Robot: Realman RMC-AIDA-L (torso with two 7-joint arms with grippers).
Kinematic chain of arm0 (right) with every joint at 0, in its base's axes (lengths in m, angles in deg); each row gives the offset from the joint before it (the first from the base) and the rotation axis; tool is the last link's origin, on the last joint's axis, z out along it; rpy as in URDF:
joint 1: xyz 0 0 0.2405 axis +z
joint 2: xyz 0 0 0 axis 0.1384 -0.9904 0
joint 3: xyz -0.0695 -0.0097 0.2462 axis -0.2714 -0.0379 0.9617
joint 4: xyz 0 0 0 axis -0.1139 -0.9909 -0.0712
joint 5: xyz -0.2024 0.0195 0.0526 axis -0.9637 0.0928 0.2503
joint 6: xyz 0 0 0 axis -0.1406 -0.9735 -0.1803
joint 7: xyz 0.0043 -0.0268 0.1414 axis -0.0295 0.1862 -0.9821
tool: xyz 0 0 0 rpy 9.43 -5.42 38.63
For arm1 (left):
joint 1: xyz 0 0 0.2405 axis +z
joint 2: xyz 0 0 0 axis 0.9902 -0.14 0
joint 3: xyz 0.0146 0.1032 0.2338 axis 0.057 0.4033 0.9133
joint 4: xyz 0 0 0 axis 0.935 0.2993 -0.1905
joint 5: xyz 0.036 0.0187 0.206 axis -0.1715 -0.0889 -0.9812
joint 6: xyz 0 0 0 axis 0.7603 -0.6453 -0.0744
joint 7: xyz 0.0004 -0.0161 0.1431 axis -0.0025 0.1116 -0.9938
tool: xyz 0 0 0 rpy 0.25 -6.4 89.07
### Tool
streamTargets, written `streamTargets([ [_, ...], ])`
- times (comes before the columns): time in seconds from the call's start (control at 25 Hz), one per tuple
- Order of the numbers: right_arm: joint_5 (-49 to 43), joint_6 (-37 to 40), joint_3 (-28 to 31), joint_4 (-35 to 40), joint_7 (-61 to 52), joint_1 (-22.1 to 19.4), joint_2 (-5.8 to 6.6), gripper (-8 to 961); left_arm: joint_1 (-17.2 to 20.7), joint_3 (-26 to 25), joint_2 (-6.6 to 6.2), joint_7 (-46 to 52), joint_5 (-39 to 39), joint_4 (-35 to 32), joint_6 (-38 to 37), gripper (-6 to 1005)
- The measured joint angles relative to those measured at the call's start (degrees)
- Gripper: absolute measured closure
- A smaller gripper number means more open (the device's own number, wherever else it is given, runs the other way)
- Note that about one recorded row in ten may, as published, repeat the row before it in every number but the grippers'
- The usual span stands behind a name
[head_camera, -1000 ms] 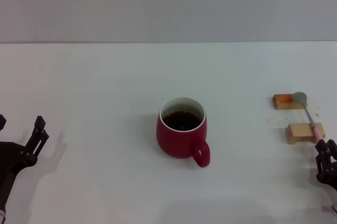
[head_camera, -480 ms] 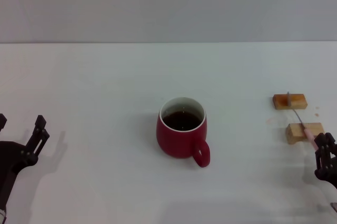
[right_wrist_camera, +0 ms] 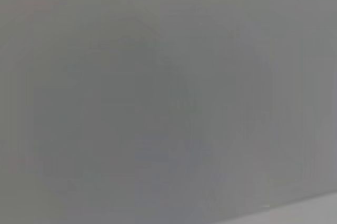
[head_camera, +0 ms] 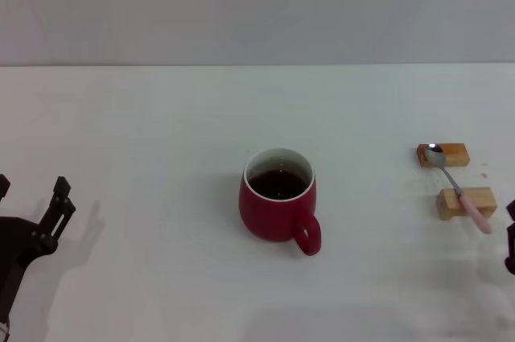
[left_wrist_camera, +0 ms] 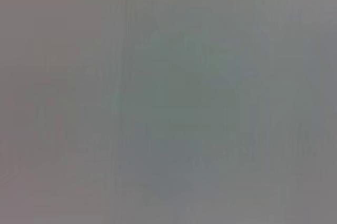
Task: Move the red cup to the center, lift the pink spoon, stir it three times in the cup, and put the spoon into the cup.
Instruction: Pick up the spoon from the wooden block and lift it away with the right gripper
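Note:
The red cup point(head_camera: 273, 212) stands mid-table in the head view, holding dark liquid, its handle turned toward the near right. Off to the right, the pink spoon point(head_camera: 458, 190) lies across two wooden blocks, with its grey bowl on the far block and its pink handle end past the near block. My right gripper point(head_camera: 510, 239) shows only as a dark sliver at the right edge, just right of the handle end and apart from it. Parked at the near left, my left gripper point(head_camera: 30, 192) is open and holds nothing. Both wrist views show only plain grey.
The far wooden block point(head_camera: 457, 155) and the near wooden block point(head_camera: 447, 203) carry the spoon at the right. The white table point(head_camera: 161, 133) runs back to a grey wall.
The right gripper was at the spoon's handle end and has pulled back toward the right edge. The spoon rolled and now lies shifted left with its bowl facing up. The left arm has not moved.

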Motion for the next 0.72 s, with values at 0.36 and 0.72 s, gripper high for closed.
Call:
streamTargets([
  [0.36,0.1,2.9,-0.6,0.5,0.0,-1.7,-0.13,906,-0.1,0.3,0.05,0.1,0.0,-0.3,-0.3,140],
  [0.72,0.1,-3.1,-0.4,0.2,-0.2,0.1,-0.14,621,0.1,0.4,0.02,0.1,0.0,-0.3,-0.7,140],
])
